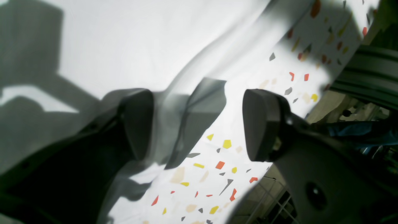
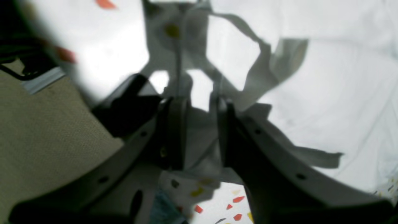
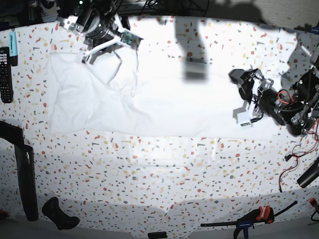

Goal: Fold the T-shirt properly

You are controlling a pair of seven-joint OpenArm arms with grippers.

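The white T-shirt (image 3: 164, 104) lies spread across the speckled table, from far left to the right side. My right gripper (image 3: 92, 54) is at the shirt's far-left top corner. In the right wrist view the gripper (image 2: 200, 130) is part open above the T-shirt (image 2: 326, 93) and holds nothing. My left gripper (image 3: 245, 94) is at the shirt's right edge. In the left wrist view this gripper (image 1: 199, 124) is open, and a fold of the T-shirt's (image 1: 140, 46) edge lies between its fingers (image 1: 264, 124).
A black remote control (image 3: 5, 67) lies at the table's far left. Black objects (image 3: 25, 174) stand at the front left. A clamp (image 3: 254, 219) lies at the front right. Loose cables (image 3: 294, 159) run along the right side. The table edge (image 1: 314, 109) is close beside my left gripper.
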